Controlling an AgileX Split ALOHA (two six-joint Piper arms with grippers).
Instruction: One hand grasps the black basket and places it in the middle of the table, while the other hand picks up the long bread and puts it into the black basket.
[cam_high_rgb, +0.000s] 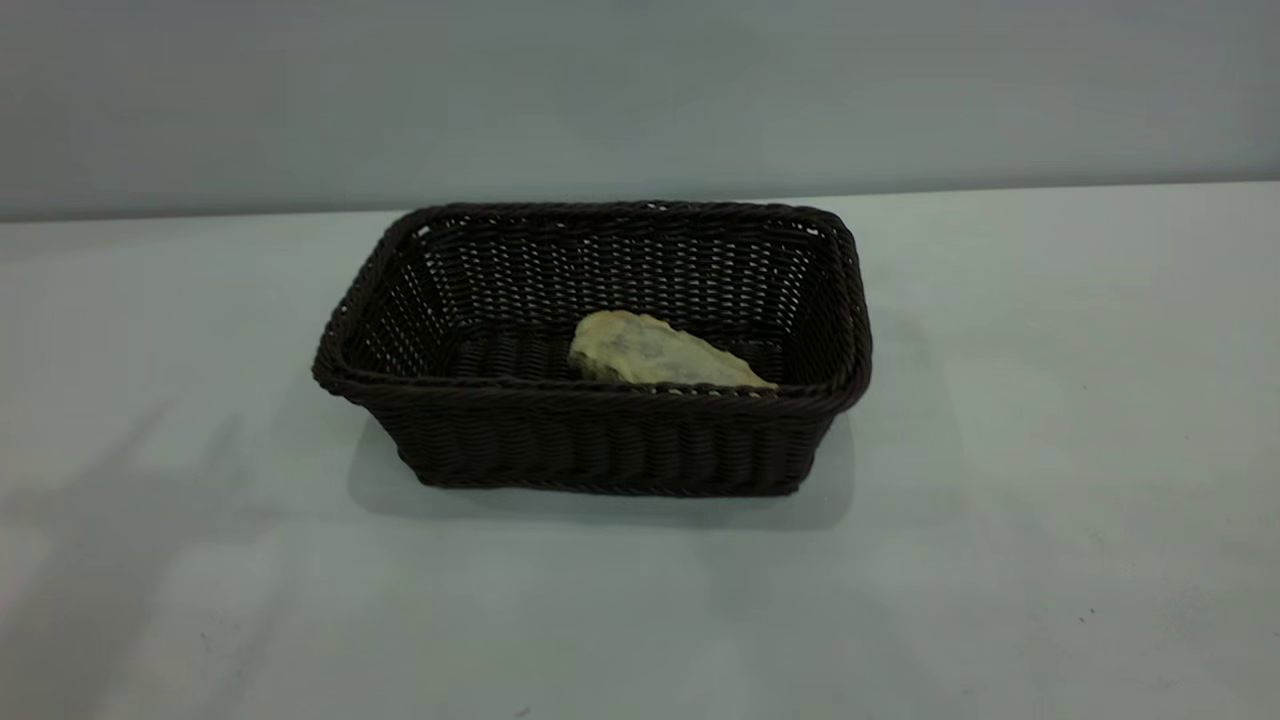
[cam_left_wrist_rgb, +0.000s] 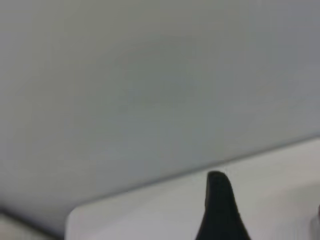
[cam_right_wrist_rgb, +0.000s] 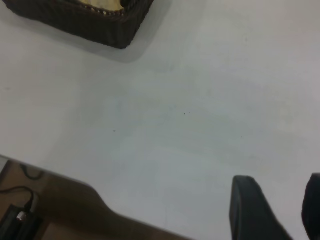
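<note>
With the bread already lying pale side up in the basket mid-table, your empty right gripper parted well clear and the left gripper open, your only risk is nudging the basket while parking.

No text, label, brand, number or sign can be read in any of the views. The black basket, the long bread and the table carry no writing, and the gripper fingers show no marking.
</note>
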